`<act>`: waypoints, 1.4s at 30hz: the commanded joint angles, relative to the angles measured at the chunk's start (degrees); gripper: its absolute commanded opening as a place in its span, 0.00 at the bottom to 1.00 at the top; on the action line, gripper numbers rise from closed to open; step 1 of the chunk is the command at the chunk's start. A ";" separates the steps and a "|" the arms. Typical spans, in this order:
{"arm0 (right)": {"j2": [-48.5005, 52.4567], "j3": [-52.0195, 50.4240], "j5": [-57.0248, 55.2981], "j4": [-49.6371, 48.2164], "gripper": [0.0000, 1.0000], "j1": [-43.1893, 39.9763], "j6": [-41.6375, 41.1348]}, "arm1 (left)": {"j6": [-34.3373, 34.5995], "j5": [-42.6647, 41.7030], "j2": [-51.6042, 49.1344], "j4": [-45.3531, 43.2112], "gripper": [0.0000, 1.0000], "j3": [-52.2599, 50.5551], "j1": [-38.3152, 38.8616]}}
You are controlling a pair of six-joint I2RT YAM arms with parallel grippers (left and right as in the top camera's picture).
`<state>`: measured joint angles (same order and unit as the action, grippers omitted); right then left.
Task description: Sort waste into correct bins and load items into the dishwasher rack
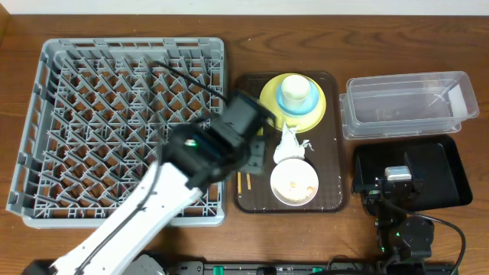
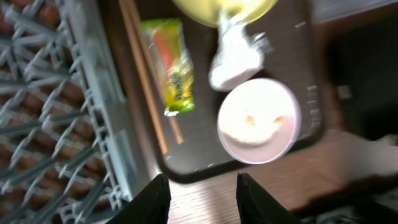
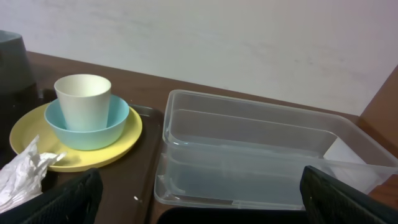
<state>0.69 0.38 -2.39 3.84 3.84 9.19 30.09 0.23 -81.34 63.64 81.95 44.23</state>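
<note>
My left pincer (image 2: 202,186) hangs half-open and empty at the brown tray's (image 2: 199,149) edge. The snack wrapper (image 2: 169,65) and chopsticks (image 2: 144,81) lie on that tray just ahead. My right pincer (image 3: 202,196) gapes, empty.

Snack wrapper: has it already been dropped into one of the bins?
No, the snack wrapper lies on the brown tray right beside the chopsticks, not inside any bin.
</note>
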 commanded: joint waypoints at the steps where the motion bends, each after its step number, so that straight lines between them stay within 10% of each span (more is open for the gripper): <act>1: -0.31 -0.09 -0.57 0.20 0.99 0.37 -1.03 | 5.49 6.91 -3.63 0.83 0.34 -2.43 2.01; 12: -0.31 -0.09 -0.57 0.17 0.99 0.37 -1.03 | 6.21 9.33 -16.20 -4.00 0.30 -6.75 2.84; 19: -0.31 -0.09 -0.57 0.20 0.99 0.35 -1.03 | 5.97 9.92 -22.75 -14.21 0.06 -6.75 2.84; 33: -0.31 -0.09 -0.57 0.20 0.99 0.37 -1.03 | 6.05 16.22 -31.80 -24.13 0.06 -6.75 2.36; 42: -0.31 -0.09 -0.57 0.20 0.99 0.35 -1.03 | 0.94 1.16 -35.69 -31.69 0.06 -6.75 2.36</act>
<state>0.69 0.38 -2.39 3.84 3.84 9.19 34.54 9.41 -115.74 33.45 75.26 46.92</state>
